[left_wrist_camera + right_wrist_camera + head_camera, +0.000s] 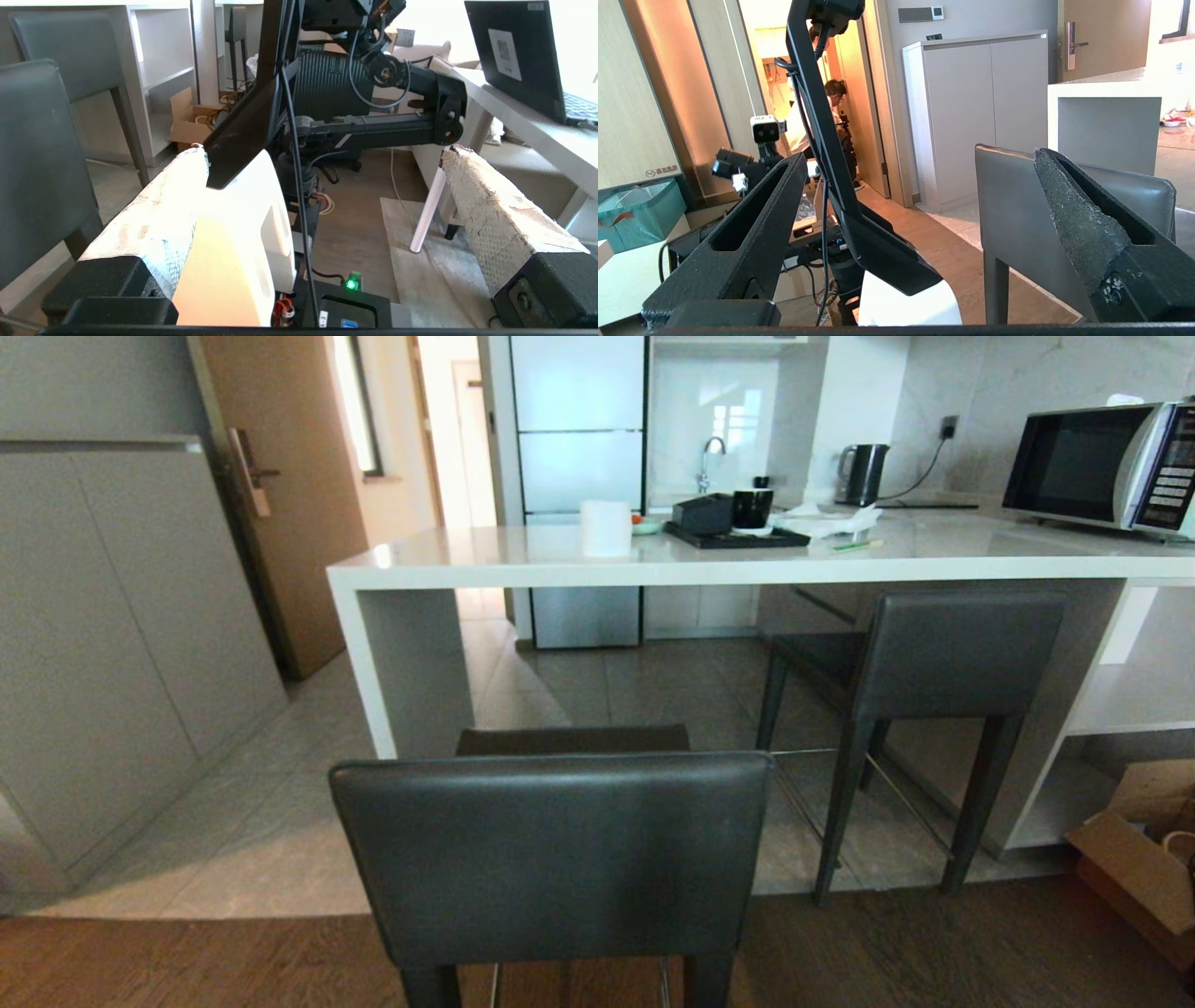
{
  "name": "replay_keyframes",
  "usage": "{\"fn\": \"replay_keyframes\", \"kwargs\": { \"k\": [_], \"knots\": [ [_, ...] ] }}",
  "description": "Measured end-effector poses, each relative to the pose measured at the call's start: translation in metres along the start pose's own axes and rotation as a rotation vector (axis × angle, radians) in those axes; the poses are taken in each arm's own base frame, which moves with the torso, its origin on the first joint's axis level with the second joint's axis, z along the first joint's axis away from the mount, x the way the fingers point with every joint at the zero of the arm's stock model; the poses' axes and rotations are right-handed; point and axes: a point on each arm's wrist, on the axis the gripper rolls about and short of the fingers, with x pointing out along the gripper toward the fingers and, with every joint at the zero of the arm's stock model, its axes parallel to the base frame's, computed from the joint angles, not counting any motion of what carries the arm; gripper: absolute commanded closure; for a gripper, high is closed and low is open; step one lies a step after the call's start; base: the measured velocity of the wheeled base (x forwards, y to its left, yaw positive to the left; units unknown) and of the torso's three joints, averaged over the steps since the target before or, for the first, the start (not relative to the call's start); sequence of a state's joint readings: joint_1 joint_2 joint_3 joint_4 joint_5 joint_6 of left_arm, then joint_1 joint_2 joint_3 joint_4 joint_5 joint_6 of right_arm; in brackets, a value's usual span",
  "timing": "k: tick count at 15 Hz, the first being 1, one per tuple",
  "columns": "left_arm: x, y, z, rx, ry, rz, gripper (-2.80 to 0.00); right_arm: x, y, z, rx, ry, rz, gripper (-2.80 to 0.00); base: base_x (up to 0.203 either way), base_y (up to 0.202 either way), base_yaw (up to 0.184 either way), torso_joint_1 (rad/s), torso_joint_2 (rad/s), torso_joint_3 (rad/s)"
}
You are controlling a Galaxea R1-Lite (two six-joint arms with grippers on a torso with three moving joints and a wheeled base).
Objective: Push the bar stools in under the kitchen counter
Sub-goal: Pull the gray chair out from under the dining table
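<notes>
1. Two matching dark-grey leather bar stools with low backrests and slim dark legs stand at the long glossy white kitchen counter (747,565). The near bar stool (551,859) stands clear of the counter, at the edge of the wooden floor; the far bar stool (934,658) has its seat under the counter edge.
2. The left gripper (322,186) has its two white-padded fingers (486,210) spread wide apart with nothing between them. The near stool's backrest (37,163) lies just beside one finger, not touching it; the second stool (70,51) is further off past it.
3. The right gripper (920,205) also has two black fingers (1083,219) held apart, empty. One grey backrest (1013,214) shows right behind one finger; contact cannot be told.
4. Neither gripper appears in the head view.
5. On the counter: one white paper roll (606,528), one black tray (738,535), one silver microwave (1102,467), one dark kettle (864,473).
6. One person (833,116) is in the doorway beyond the right gripper.
</notes>
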State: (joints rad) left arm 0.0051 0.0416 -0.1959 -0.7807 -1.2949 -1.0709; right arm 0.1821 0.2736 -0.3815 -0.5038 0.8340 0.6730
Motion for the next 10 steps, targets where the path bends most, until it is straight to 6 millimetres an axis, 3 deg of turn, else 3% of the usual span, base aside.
{"fn": "replay_keyframes", "kwargs": {
  "k": [6, 10],
  "knots": [
    [-0.004, 0.009, -0.02, 0.081, -0.08, 0.033, -2.8, 0.0, 0.001, 0.002, -0.006, -0.004, 0.004, -2.8, 0.0, 0.0, 0.0, 0.0, 0.0, 0.0],
    [-0.006, 0.028, -0.022, 0.1, -0.265, 0.331, -2.8, 0.0, 0.0, 0.0, -0.002, 0.0, 0.002, -2.8, 0.0, 0.0, 0.0, 0.0, 0.0, 0.0]
  ]
}}
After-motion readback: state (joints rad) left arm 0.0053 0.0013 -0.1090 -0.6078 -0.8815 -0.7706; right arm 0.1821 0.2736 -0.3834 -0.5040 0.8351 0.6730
